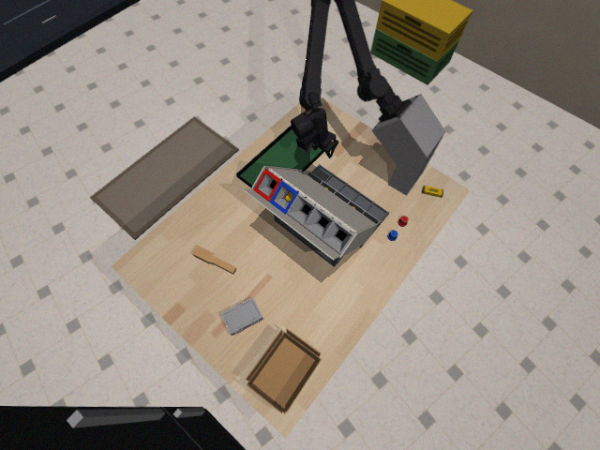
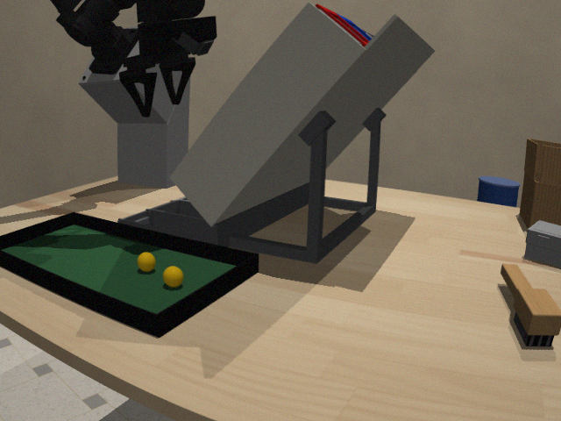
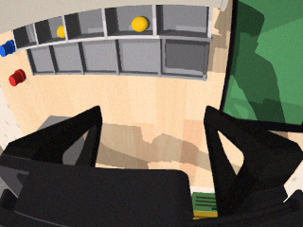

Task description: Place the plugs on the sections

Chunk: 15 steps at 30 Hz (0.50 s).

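Observation:
The grey funnel box (image 1: 309, 213) stands on the wooden board. The red-banded funnel (image 1: 266, 185) is at its left end, and the blue-banded funnel (image 1: 286, 197) beside it has a yellow marble (image 1: 289, 197) in its mouth. In the wrist view the row of sections (image 3: 118, 43) holds two marbles, one (image 3: 140, 23) in the second section from the right and one (image 3: 62, 31) further left. The red plug (image 1: 402, 220) and blue plug (image 1: 392, 235) stand on the board past the box's right end. Two marbles (image 2: 145, 261) (image 2: 173, 276) lie in the green tray (image 2: 113, 267). My gripper (image 1: 315, 138) hangs open and empty above the tray's edge, near the sections.
The grey arm base (image 1: 409, 140) stands behind the box. A wooden brush (image 1: 214, 259), a small grey box (image 1: 241, 315) and a cardboard box (image 1: 283, 368) lie on the near part of the board. A small yellow item (image 1: 432, 190) lies at the right. Yellow and green crates (image 1: 419, 36) stand behind.

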Motion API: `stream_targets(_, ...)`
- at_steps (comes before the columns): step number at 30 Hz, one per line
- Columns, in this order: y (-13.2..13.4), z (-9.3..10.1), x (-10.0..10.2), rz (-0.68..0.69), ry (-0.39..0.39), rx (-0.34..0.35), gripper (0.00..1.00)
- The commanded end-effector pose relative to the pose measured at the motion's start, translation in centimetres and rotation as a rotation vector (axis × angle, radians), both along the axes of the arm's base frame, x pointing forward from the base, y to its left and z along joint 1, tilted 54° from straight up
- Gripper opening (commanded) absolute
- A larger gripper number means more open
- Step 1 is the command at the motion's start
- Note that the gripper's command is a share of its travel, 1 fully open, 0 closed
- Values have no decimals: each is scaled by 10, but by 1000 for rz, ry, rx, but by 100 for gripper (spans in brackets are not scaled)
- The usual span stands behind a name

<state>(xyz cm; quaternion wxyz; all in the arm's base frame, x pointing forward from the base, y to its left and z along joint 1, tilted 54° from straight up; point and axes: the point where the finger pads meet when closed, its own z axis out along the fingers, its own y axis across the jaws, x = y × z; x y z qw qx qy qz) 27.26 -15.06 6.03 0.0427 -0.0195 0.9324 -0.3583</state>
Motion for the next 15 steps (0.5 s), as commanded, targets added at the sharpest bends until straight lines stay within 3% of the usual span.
stream_targets(1,-10,9,6,38,4,1,80)
stream_targets(3,-10,9,6,38,4,1,80)
stream_targets(15,-74,73,73,31,1,1,80)
